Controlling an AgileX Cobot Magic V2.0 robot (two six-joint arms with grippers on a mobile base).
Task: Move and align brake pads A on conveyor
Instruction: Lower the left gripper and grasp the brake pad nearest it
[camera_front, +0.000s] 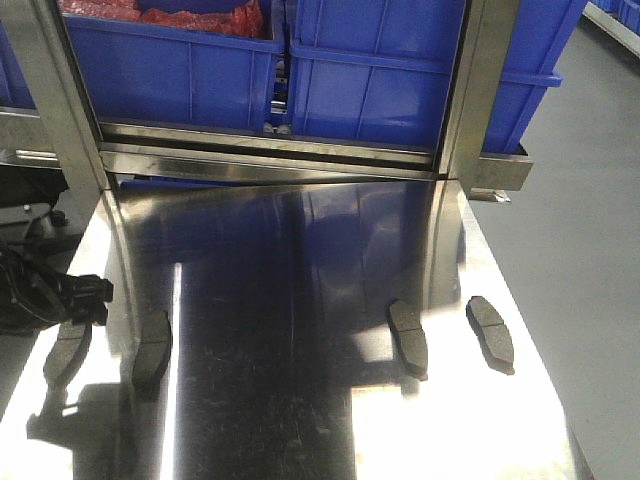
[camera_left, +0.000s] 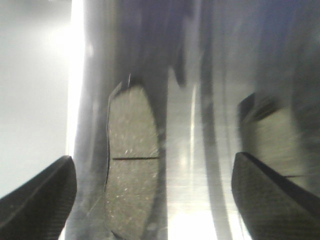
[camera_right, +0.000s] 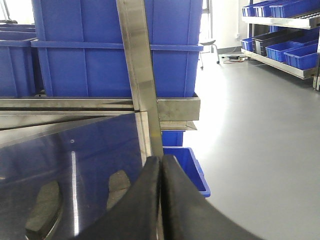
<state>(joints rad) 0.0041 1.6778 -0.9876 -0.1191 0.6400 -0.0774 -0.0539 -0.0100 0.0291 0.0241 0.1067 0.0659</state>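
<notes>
Front view: four brake pads lie flat on the steel tabletop (camera_front: 300, 410), in two pairs well apart.
- far-left pad (camera_front: 68, 352), at 8 o'clock of the frame.
- second pad (camera_front: 152, 348), just beside it, at 7 o'clock.
- third pad (camera_front: 408, 337), at 5 o'clock.
- far-right pad (camera_front: 490, 330), at 4 o'clock, near the third.

All four run lengthwise roughly 12-to-6, and each pair is slightly splayed.

Left gripper (camera_left: 153, 172): fingers spread wide and holding nothing. In the left wrist view the far-left pad sits between them, nearer the 9 o'clock fingertip, with its cross groove visible. The second pad shows blurred at 3 o'clock, partly behind the other fingertip. I cannot tell whether the fingertips touch the steel.

Right gripper (camera_right: 161, 164): fingers pressed together with nothing between them. It is out of the front view. In its wrist view two pads lie at 8 o'clock on the reflective top.

Blue bins (camera_front: 380, 90) stand at 12 o'clock behind the steel frame (camera_front: 470, 100).
</notes>
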